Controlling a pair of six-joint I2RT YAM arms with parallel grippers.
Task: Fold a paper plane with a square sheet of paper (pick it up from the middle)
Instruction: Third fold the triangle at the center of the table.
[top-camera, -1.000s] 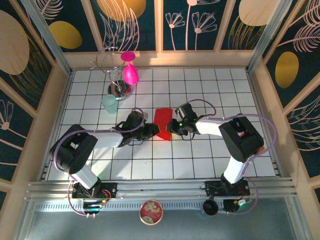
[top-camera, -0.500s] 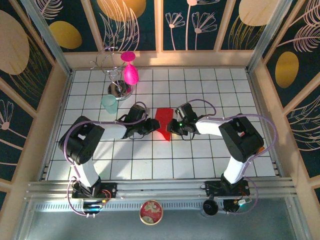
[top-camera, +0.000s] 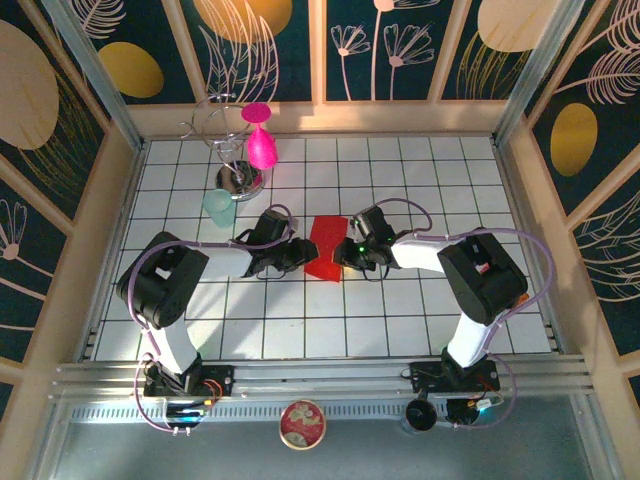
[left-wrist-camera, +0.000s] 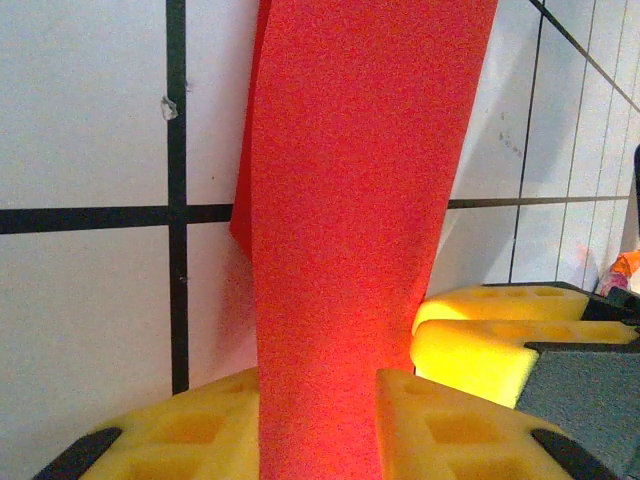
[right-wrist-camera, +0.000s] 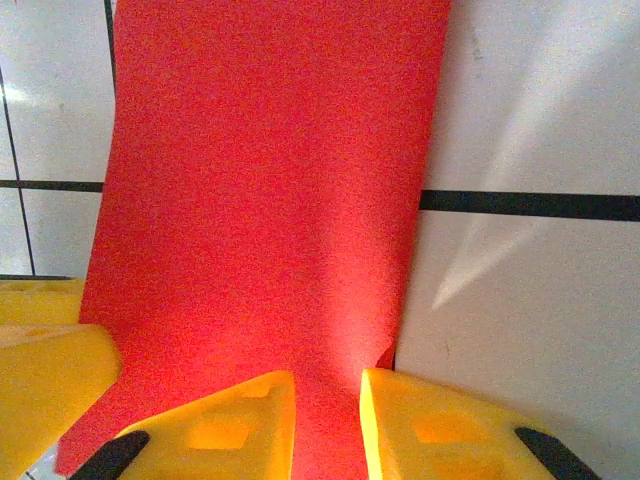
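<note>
Left gripper (top-camera: 303, 257) shifted inward, right gripper (top-camera: 343, 257) opposite, one paper (top-camera: 325, 243) between them.

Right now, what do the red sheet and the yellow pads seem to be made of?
Sheet: likely thin paper, matte; it looks grainy and curves softly. Pads: probably foam or soft rubber, matte yellow, with moulded square dimples; the look leaves it open.

Left arm (top-camera: 215, 262), right arm (top-camera: 425, 250): white links, black joint housings, lilac cables. Right elbow housing (top-camera: 482, 272) partly hid orange object (top-camera: 520, 297) at 4 o'clock. Gripper fingers (left-wrist-camera: 170, 440) were yellow, pocketed, black-edged.
</note>
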